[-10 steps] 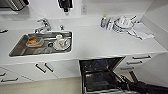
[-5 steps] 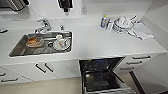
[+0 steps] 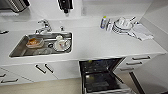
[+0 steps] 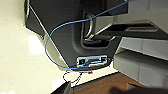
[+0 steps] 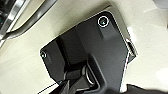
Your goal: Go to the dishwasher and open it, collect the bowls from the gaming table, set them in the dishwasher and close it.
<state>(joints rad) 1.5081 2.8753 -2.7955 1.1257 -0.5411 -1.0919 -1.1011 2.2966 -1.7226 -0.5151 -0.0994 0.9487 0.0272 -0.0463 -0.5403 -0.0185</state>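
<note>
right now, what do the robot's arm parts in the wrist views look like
In the left wrist view, a dark plate with a pale grey edge carries a thin blue cable looping across it and a small connector panel. In the right wrist view, a glossy black plate has round fittings at its corners.

We are seeing the dishwasher (image 3: 103, 75) cut off by the bottom edge of the head view, its dark racks too blurred to tell apart. At the upper left, an appliance (image 3: 17, 4) is running off the frame. The dishes in the sink (image 3: 22, 51) are blurry, but we can tell the orange-brown one from the white ones beside it.
</note>
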